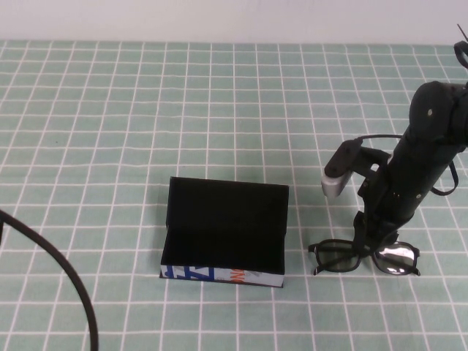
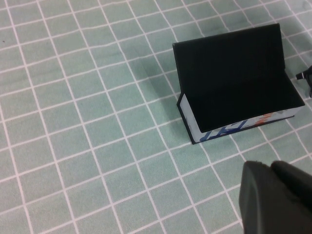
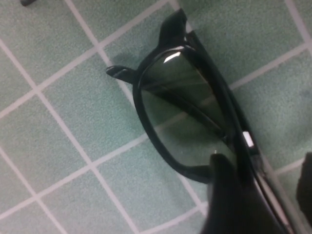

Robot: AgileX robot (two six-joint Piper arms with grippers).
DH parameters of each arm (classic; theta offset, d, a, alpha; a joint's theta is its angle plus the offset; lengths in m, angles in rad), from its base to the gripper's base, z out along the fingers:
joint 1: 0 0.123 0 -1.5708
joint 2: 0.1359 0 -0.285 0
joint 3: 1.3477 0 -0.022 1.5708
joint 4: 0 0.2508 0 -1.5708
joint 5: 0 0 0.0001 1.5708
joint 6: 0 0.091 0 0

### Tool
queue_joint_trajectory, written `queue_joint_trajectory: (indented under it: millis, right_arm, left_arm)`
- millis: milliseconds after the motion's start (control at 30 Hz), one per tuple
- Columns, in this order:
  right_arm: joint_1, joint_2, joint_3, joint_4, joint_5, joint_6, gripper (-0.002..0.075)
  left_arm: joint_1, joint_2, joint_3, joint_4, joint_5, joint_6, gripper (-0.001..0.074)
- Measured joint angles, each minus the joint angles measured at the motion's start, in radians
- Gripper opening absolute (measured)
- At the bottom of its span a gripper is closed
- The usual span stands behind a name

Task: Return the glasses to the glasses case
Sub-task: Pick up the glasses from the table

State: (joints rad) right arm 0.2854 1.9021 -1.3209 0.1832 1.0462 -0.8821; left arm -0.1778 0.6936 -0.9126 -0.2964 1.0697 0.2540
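Observation:
The glasses case stands open at the table's middle, lid raised at the back, interior black and empty, printed side facing me. It also shows in the left wrist view. The black glasses lie on the table just right of the case, lenses facing up. My right gripper is down on their middle. In the right wrist view its fingers stand apart on either side of the glasses top bar, open. My left gripper is shut and empty, held above the table near the case's front left.
A green tablecloth with a white grid covers the table. A black cable curves across the near left corner. The right arm's grey-and-black wrist camera juts out toward the case.

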Motion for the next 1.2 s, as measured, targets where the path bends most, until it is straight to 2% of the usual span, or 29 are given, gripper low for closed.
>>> queue_joint_trajectory:
  millis: [367, 1200]
  right_arm:
    - [0.0, 0.0, 0.0, 0.036, 0.018, -0.024, 0.0022]
    - [0.0, -0.07, -0.044, 0.075, 0.103, -0.069, -0.0005]
  left_arm:
    - [0.0, 0.0, 0.0, 0.0, 0.001, 0.0, -0.0002]
    - [0.0, 0.0, 0.0, 0.0, 0.01, 0.0, -0.0002]
